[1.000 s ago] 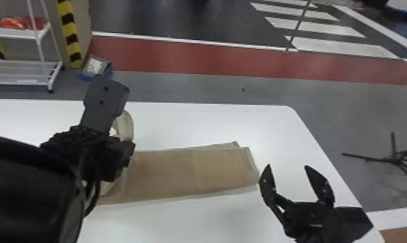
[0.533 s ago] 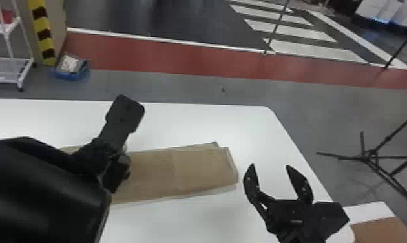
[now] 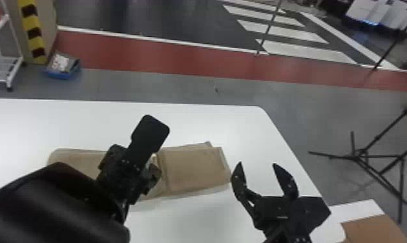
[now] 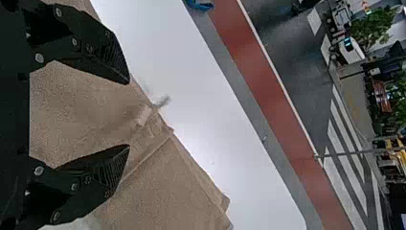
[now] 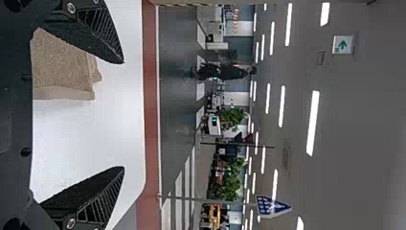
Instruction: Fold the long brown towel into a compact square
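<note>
From my right wrist I make out a green arrow (image 5: 342, 45) on a white rectangular sign (image 5: 351, 38) by the grey ceiling (image 5: 373, 120). White marks on a blue, pointed sign (image 5: 272, 207) atop a thin grey pole (image 5: 191, 198) stay unreadable to me.

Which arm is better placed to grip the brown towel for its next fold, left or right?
Left, probably: the left gripper is open over the brown towel. The right gripper, also open, is just off the towel's right end.

Left claw (image 3: 148, 150) with fingers parted, right claw (image 3: 257, 164) spread wide, its tips forward
</note>
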